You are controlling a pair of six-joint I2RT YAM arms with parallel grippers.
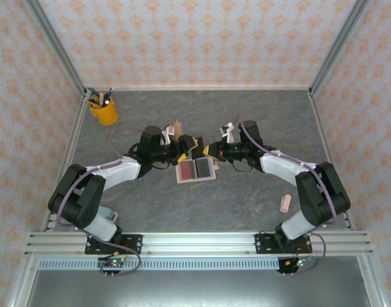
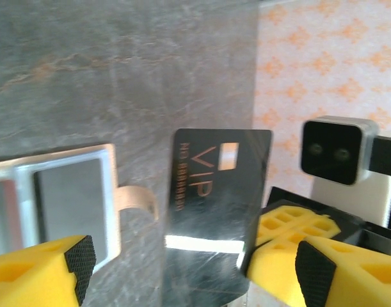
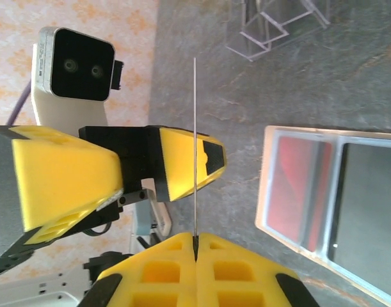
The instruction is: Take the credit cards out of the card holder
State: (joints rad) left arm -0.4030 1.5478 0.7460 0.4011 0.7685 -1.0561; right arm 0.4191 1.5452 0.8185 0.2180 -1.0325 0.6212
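Note:
The card holder (image 1: pixel 196 170) lies open on the table between the arms, its pale frame (image 3: pixel 265 185) showing in the right wrist view. A red card (image 3: pixel 296 185) and a dark card (image 3: pixel 368 204) sit in its two halves. Its small closing tab (image 2: pixel 134 198) sticks out on one side. My right gripper (image 3: pixel 195 240) is shut on a dark "VIP" credit card (image 2: pixel 214 204), held on edge above the table and seen as a thin line (image 3: pixel 195 128). My left gripper (image 2: pixel 194 262) is open, its fingers either side of that card, one pad (image 3: pixel 211 157) close to it.
A yellow pen cup (image 1: pixel 103 110) stands at the back left. A clear acrylic stand (image 3: pixel 278 25) sits behind the grippers. A small pale object (image 1: pixel 285 203) lies at the front right. Metal frame rails run along the table's edges.

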